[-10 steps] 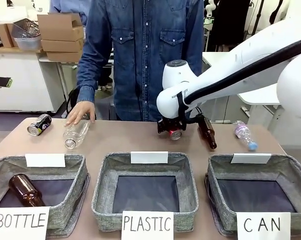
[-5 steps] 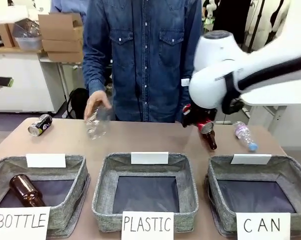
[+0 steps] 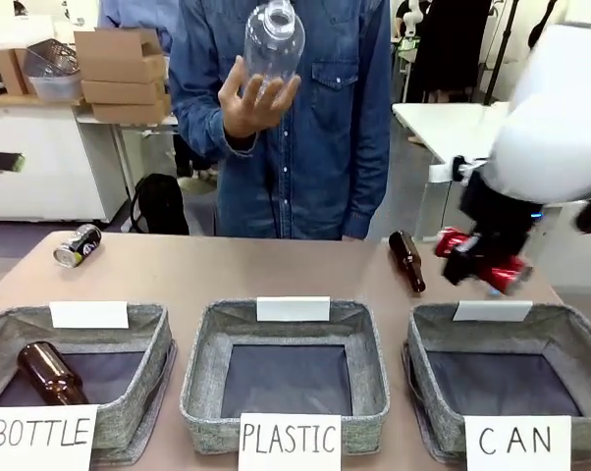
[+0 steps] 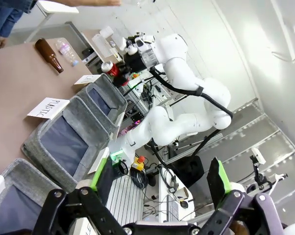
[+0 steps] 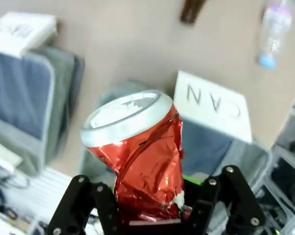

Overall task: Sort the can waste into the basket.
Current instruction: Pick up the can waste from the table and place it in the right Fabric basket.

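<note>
Can waste sits at both ends of the table (image 3: 276, 270): the dark grey can (image 3: 77, 244) lies on its side at the far left corner, untouched and well apart from the bins. In front of it the bin marked BOTTLE (image 3: 148, 373) holds one brown bottle (image 3: 48, 373). The left gripper (image 4: 159, 172) hangs off that end of the table with its jaws spread wide and nothing between them. Toward the middle, the person's hand (image 3: 248, 98) is raised at chest height with a clear plastic bottle (image 3: 273, 37) at the fingertips, high above the PLASTIC bin (image 3: 202, 363). Right of that, a second brown bottle (image 3: 406, 260) lies on the table. Just beside it the right gripper (image 3: 482, 263) has its jaws clamped on the crushed red can (image 5: 142, 147), silver end outward, off the table by the far edge of the CAN basket (image 3: 419, 368). A small clear bottle with a blue cap (image 5: 274, 29) lies on the table beyond.
</note>
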Action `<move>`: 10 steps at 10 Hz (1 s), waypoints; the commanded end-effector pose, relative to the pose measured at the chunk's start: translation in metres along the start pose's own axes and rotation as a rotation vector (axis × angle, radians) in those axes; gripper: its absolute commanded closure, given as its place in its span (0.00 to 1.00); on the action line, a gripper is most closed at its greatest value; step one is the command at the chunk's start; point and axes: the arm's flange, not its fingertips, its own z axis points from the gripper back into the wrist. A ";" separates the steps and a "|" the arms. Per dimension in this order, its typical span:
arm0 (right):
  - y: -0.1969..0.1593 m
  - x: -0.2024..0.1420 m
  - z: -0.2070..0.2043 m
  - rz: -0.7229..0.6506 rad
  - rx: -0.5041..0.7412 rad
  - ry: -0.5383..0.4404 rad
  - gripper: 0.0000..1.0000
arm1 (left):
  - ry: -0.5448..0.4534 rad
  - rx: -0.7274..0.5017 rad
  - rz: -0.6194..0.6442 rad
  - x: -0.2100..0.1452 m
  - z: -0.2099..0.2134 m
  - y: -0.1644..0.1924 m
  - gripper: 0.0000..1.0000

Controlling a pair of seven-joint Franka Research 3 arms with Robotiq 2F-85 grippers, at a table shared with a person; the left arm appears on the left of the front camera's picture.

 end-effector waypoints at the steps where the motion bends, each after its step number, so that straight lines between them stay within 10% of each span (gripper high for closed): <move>1: -0.032 -0.035 -0.008 0.206 -0.007 0.069 1.00 | -0.009 -0.021 -0.022 0.002 -0.001 -0.003 0.00; 5: -0.057 -0.082 -0.040 0.807 0.058 -0.011 1.00 | -0.009 -0.021 -0.022 0.002 -0.001 -0.003 0.00; 10: -0.066 -0.071 -0.046 0.867 0.109 -0.024 1.00 | -0.009 -0.021 -0.022 0.002 -0.001 -0.003 0.00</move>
